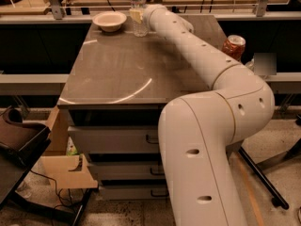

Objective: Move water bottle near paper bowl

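Note:
The water bottle, clear with a white cap, stands upright at the far edge of the grey-brown table. The paper bowl, cream-white and shallow, sits just left of it, a small gap between them. My gripper is at the bottle's middle, reaching from the right, and its tan pad overlaps the bottle's label area. My white arm runs from the lower right across the table's right side to the bottle.
An orange soda can shows at the table's right edge behind my arm. Drawers sit under the tabletop. A rail with cables runs behind the table. A dark chair and cardboard stand at the lower left.

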Tool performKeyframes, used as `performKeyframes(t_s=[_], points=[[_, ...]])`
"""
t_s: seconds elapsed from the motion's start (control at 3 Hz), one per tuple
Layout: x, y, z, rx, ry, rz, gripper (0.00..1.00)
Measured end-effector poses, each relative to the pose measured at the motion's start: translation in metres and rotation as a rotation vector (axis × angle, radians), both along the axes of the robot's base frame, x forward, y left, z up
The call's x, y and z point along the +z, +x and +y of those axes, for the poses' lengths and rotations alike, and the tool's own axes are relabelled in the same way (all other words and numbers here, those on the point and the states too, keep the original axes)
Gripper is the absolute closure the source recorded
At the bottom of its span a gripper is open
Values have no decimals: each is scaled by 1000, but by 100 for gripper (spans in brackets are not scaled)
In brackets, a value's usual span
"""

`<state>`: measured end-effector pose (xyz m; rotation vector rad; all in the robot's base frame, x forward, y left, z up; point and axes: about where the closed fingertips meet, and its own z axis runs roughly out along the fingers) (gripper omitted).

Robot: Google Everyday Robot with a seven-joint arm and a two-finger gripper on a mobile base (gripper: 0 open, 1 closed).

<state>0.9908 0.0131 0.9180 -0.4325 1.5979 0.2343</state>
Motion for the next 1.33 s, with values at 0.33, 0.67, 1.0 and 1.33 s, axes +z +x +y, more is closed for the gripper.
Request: performKeyframes(t_s=[0.33, 0.67, 1.0, 1.33], points=[[-1, 0, 0, 1, 2, 1, 100], [-2, 0, 2, 3, 2, 2, 82], [-3, 0, 4, 5, 2, 3, 58], [-2, 0, 4, 5, 2, 4, 35]])
